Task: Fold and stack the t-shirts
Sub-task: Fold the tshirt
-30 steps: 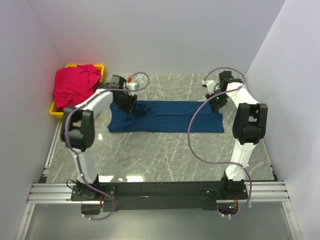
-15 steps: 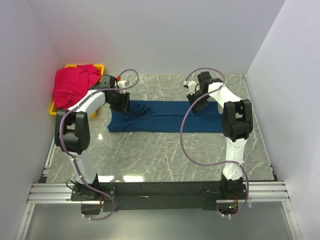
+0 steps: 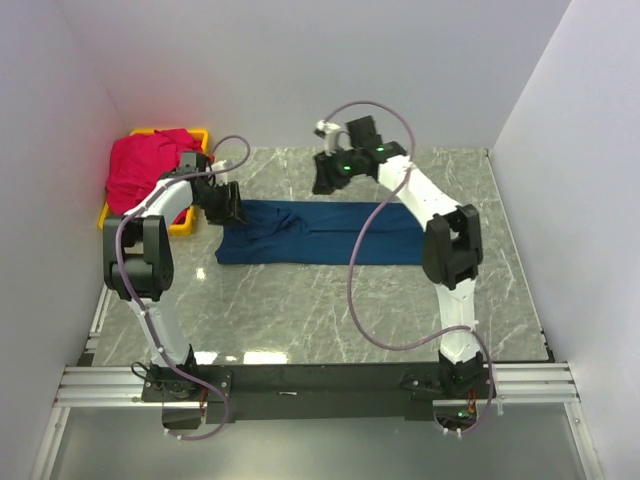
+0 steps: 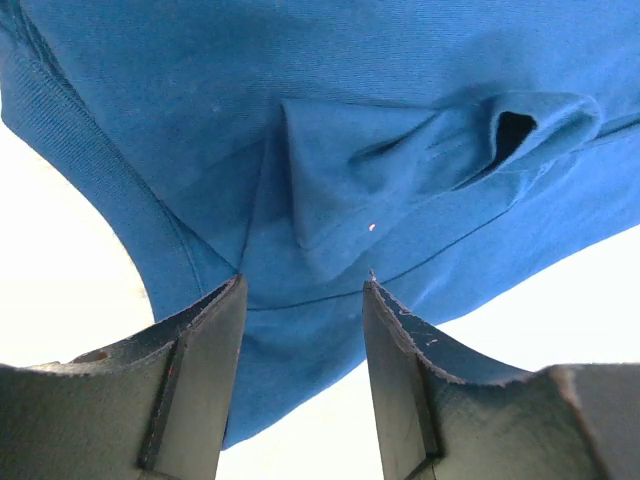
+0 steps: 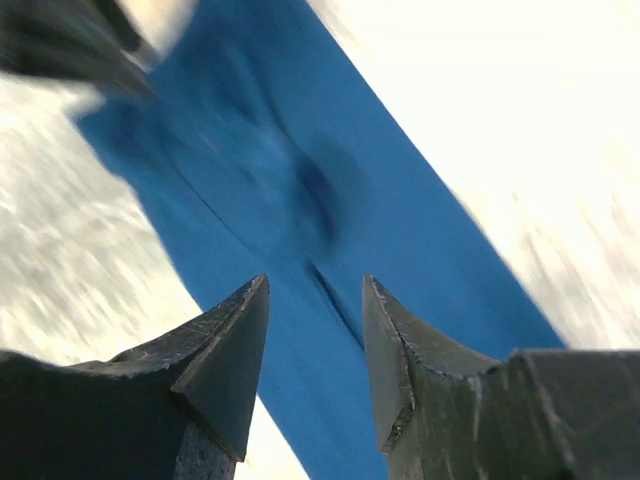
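Covering a strip across the middle of the marble table [image 3: 330,300], the blue shirt [image 3: 295,235] lies flat as a long folded band running left to right, its left end a little wider and rumpled. The red shirt [image 3: 145,170] sits to the left of it, heaped in a loose mound that fills and spills over the yellow bin [image 3: 108,222] at the table's far left corner. The two shirts lie apart, not stacked. The left gripper [image 3: 228,205] hangs at the blue shirt's far left corner, close over the cloth. Its wrist view shows the jaws parted with a clear gap and nothing between them, and the cloth beyond them is puckered into a small ridge beside an open sleeve mouth. The right gripper [image 3: 322,178] is raised off the table just beyond the shirt's far edge, near its middle. Its jaws are likewise parted and empty, and its blurred wrist view shows the blue band below.
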Robot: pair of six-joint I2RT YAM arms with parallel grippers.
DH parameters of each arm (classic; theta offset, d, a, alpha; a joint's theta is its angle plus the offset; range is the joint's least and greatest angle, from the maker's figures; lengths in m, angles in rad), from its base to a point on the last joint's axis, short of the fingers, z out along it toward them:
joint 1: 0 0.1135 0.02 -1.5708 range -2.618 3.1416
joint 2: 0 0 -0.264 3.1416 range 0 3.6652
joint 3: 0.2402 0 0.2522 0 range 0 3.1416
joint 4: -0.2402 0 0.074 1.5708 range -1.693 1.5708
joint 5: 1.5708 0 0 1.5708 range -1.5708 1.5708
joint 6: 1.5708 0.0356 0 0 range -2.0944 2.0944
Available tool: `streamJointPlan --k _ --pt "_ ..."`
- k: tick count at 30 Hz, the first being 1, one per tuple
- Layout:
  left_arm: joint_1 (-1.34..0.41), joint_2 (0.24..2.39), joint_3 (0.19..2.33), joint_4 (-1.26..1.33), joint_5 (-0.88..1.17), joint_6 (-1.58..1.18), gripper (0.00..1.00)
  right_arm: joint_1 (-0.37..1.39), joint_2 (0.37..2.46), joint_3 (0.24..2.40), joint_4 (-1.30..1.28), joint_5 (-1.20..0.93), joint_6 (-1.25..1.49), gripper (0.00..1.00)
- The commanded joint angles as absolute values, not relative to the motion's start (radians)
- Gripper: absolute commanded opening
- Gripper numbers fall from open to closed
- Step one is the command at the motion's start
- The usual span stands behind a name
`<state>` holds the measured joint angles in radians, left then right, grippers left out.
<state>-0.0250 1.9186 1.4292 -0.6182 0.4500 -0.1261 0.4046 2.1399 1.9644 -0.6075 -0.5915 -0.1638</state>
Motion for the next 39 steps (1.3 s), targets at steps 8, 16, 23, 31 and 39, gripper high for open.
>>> streamJointPlan --k 8,16,23,31,39 --pt "-0.031 2.003 1.434 -0.615 0.572 -0.176 0.54 0.544 2.289 2.097 -0.368 -0.568 -0.037 0.53" --pt "-0.032 2.034 1.434 -0.606 0.587 -0.187 0.51 0.586 2.347 2.129 -0.339 -0.522 -0.058 0.58" --pt "-0.032 2.046 1.425 -0.591 0.624 -0.21 0.47 0.597 2.379 2.135 -0.354 -0.499 -0.086 0.59" --pt "-0.034 2.062 1.443 -0.592 0.635 -0.216 0.41 0.597 2.41 2.144 -0.391 -0.5 -0.121 0.56" --pt "-0.032 2.062 1.443 -0.594 0.64 -0.216 0.37 0.603 2.434 2.172 -0.423 -0.505 -0.13 0.56"
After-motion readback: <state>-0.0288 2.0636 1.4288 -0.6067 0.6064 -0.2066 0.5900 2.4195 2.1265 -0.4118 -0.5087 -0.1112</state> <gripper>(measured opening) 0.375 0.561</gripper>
